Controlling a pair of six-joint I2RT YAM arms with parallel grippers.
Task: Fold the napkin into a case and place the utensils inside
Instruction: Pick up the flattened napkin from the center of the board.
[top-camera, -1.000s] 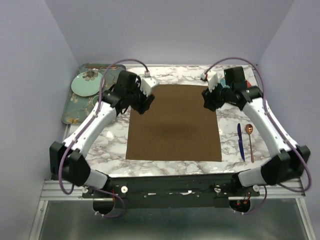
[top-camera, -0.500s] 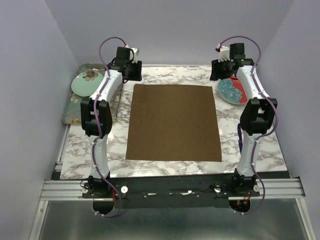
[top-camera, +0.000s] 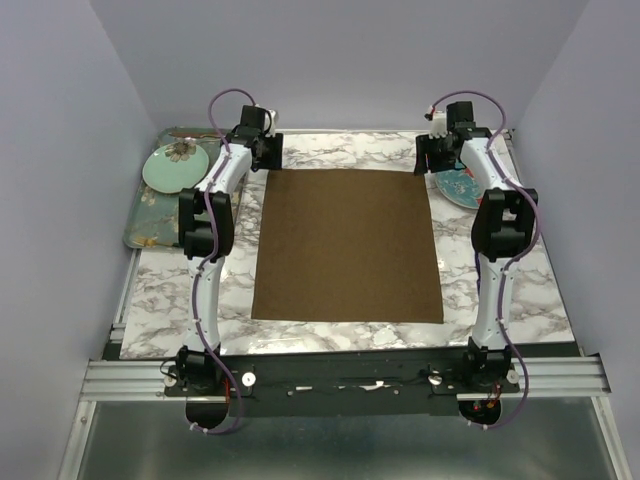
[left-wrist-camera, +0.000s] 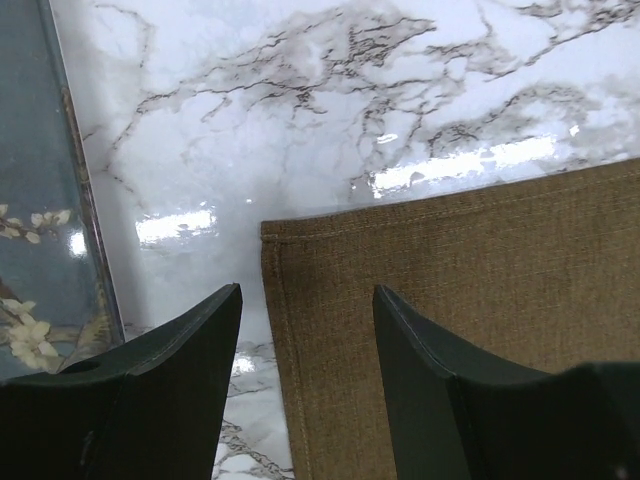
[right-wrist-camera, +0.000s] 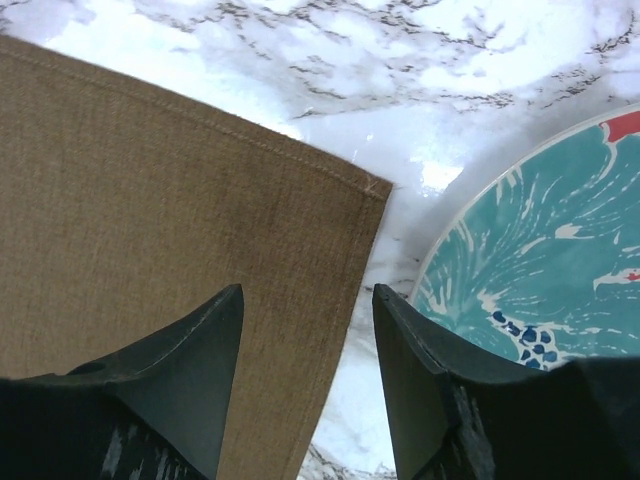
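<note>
While napkin lies flat, unfolded on bench, L end effector straddles its far-left corner, fingers parted wide, nothing held; R end effector same at far-right corner. Best bet for the fold: lower both together, pinch just inside hem, lift evenly, keep edges square. Count: 1 napkin; 2 plates, green plate on tray, teal plate by R corner; utensils, 0 in view.

both arms are straightening out of their bent poses and reaching to the far side. the left gripper is arriving over the far left corner of the napkin, the right gripper over its far right corner.
</note>
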